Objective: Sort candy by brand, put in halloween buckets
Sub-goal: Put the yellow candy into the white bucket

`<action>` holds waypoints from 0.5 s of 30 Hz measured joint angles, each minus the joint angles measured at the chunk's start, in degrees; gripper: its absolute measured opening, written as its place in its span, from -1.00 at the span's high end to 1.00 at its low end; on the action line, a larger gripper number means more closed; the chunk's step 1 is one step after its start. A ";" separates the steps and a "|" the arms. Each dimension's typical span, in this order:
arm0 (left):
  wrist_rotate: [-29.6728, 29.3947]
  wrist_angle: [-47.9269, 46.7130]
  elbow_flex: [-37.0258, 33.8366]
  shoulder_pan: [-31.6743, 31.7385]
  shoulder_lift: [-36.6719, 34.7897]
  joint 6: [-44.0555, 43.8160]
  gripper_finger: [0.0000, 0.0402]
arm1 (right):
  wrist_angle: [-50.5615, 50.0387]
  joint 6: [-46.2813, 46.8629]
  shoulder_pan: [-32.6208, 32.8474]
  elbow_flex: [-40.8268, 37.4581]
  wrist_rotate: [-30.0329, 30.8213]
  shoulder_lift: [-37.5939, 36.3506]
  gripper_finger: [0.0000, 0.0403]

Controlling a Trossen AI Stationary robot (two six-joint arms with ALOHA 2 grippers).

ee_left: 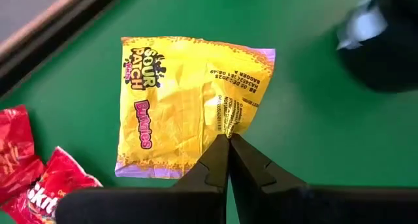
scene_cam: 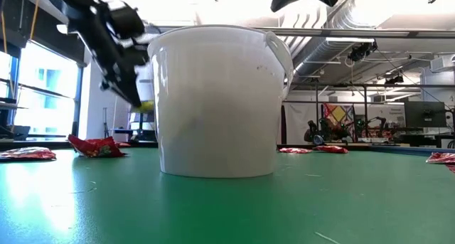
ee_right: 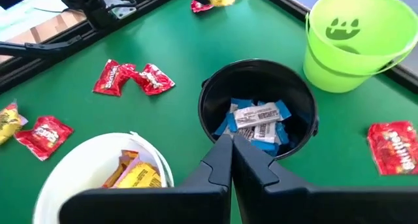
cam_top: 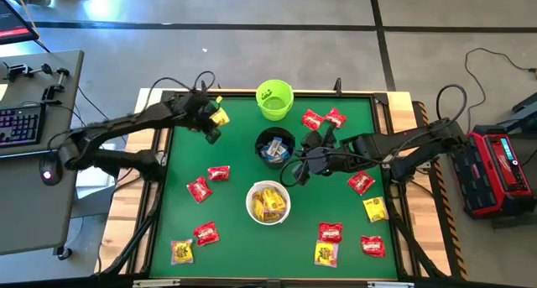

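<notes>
— Since the left gripper [ee_left: 228, 140] is pinched shut on one edge of the yellow packet [ee_left: 189, 100], how do you expect it to handle?

— Light and limp, I'd judge. It's a thin, crinkly foil wrapper, so it will likely flop and swing from that edge. The film looks slick; a bite on the flat crimped seam seems safer than on the puffy middle.

— Where is it now?

— Up near the far left corner of the green worktop [cam_top: 239, 137], beside the lime green bucket [cam_top: 274, 99]. The white bucket [cam_top: 268, 202] already has yellow packets in it, so that looks like its home.

— And the other arm?

— The right gripper [ee_right: 232, 144] is closed on nothing, hovering just by the black bucket [ee_right: 258, 116], which holds blue-and-white candy [ee_right: 256, 123]. Red packets [cam_top: 200, 189] lie scattered around.
</notes>
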 joint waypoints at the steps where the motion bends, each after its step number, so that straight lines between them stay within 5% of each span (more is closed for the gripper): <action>1: -0.01 -0.66 0.00 -1.09 -2.16 -0.53 1.00 | 0.00 -0.36 0.00 0.00 0.32 0.00 1.00; 8: 2.89 -2.39 0.13 -11.78 -13.24 -5.70 1.00 | 0.32 -6.71 -0.66 -0.38 -0.75 0.00 1.00; 15: -1.15 -2.42 5.65 -28.81 -13.46 -9.38 1.00 | 11.77 -14.04 -5.32 -10.06 -13.74 -0.64 1.00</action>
